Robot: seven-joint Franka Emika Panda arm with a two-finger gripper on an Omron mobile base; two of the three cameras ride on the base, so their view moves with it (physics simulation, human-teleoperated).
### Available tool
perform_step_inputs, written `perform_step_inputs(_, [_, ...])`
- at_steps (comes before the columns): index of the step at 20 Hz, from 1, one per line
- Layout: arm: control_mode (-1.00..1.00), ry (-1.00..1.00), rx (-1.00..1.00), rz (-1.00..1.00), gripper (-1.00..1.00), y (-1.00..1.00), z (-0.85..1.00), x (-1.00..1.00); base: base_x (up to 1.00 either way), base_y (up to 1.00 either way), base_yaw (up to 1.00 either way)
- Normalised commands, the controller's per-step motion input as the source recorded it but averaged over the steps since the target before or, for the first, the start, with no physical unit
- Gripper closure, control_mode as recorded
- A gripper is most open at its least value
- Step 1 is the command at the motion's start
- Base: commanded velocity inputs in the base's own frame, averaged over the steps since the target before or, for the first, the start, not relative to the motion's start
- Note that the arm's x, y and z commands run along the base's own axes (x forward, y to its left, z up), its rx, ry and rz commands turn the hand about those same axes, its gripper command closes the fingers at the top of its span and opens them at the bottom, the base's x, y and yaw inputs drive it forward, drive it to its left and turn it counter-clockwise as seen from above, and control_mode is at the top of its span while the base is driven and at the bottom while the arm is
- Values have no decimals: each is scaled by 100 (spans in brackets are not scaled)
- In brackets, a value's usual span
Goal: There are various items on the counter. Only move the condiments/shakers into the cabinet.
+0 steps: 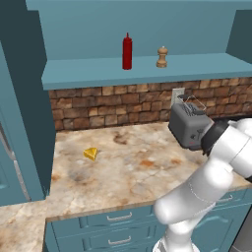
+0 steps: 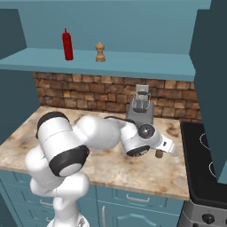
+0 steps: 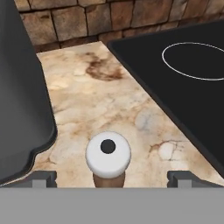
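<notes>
A rough brick wall backs the mottled marble-look counter, under the teal cabinet with its smooth open shelf. On that shelf stand the slim red bottle and, at its 3 o'clock, the knobbed wooden shaker. The boxy grey toaster sits beside the glossy black cooktop (a cheese wedge lies well apart). The gripper is spread around the white-topped brown shaker, standing between its fingertips.

Brown brick backsplash under teal wall — white outlet set in brick. Black cooktop at right, teal drawers with metal handles below.
</notes>
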Motion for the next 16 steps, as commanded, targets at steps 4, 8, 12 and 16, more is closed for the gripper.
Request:
perform_step_inputs(4, [-100, 0, 0, 0, -100, -7, -23, 6, 0, 0, 0])
perform_step_inputs(8, [-100, 0, 0, 0, -100, 0, -20, 10, 0, 0, 0])
perform_step_inputs(12, [-100, 0, 0, 0, 100, 0, -14, 15, 0, 0, 0])
perform_step_inputs(16, [-100, 0, 0, 0, 100, -3, -1, 5, 0, 0, 0])
